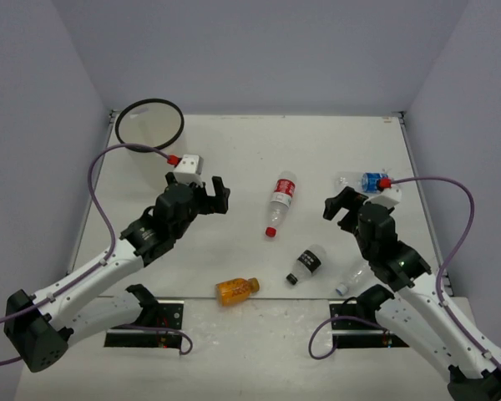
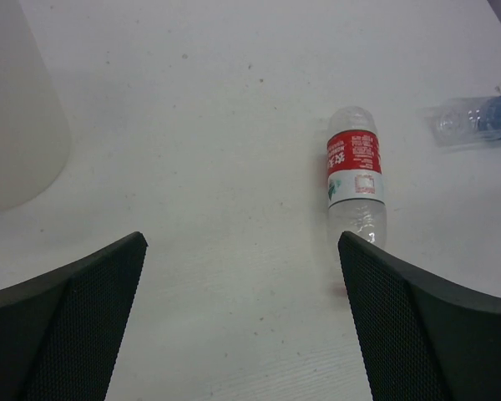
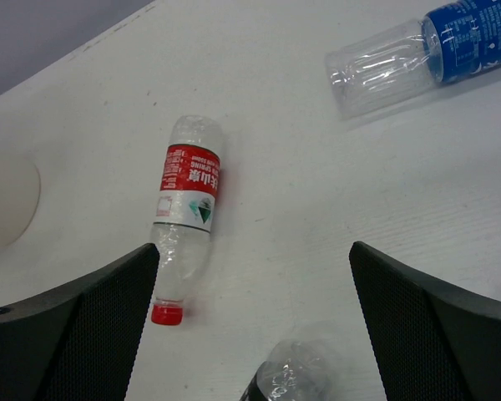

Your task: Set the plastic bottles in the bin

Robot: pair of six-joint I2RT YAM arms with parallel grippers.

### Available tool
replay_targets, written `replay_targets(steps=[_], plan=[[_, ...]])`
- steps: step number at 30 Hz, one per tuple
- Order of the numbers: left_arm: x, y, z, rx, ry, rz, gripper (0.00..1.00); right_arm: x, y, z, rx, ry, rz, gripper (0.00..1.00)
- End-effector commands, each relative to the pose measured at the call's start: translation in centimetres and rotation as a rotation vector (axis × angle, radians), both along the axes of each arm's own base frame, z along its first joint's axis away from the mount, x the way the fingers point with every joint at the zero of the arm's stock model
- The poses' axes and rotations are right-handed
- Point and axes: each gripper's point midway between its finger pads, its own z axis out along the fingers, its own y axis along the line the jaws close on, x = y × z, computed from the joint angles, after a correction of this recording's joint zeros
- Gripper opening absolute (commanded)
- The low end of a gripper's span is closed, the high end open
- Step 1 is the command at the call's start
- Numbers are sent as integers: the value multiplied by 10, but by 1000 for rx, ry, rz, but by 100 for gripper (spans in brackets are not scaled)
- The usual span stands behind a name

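Left tool: the left tool (image 1: 215,196) hangs over the surface (image 1: 234,150). Its two fingers are wide apart and hold nothing.
Right tool: the right tool (image 1: 337,215) is wide apart too, with nothing in it.
Why apart: I think the fingers are spread so a bottle can fit between them.
Bin: the bin (image 1: 149,100) stands in the far left corner with its mouth up, so bottles can drop in. No bottle is in it.
Bottles: all five lie on their sides.
- The red-label bottle (image 1: 280,203) is near the middle, between the two tools.
- The blue-label bottle (image 1: 363,180) lies toward the right edge.
- The black-label bottle (image 1: 306,264) and the orange bottle (image 1: 237,289) lie toward the near edge.
- The plain clear bottle (image 1: 352,280) lies just beside the right arm.

Good first pick: likely the red-label bottle. Both wrist cameras face it, and the left arm is nearer the bin.
Top view only: all five bottles and the bin's open mouth.
Left wrist view: the bin is just a pale wall at the side. The red cap is almost hidden by a finger.
Right wrist view: the red cap is plain to see. A bit of the black-label bottle peeks in at the bottom.
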Motion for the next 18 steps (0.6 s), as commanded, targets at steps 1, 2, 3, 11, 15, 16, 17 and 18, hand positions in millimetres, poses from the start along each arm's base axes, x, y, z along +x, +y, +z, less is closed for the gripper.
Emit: replay_targets(steps=[1,2,3,11,15,16,17,18], plan=[[3,-2,25,-31,-71,-11,100,1,-7,27,41,-68,-46,99],[3,-2,24,-28,-68,-11,100,0,-7,27,41,-68,-47,99],[3,-2,23,-23,-64,-11,100,0,-8,27,42,-68,-46,99],[-6,-49,5,-46,60,-224,100,2,-10,17,32,-43,-72,99],[-22,-57,-29,-12,195,-290,100,2,-9,13,32,-31,-70,99],[-32,-58,-45,-7,257,-323,100,2,-7,13,35,-29,-67,99],[-39,-60,-52,-10,285,-348,100,3,-7,12,38,-28,-66,99],[-47,-62,-60,-19,314,-378,100,3,-6,12,38,-29,-63,99]])
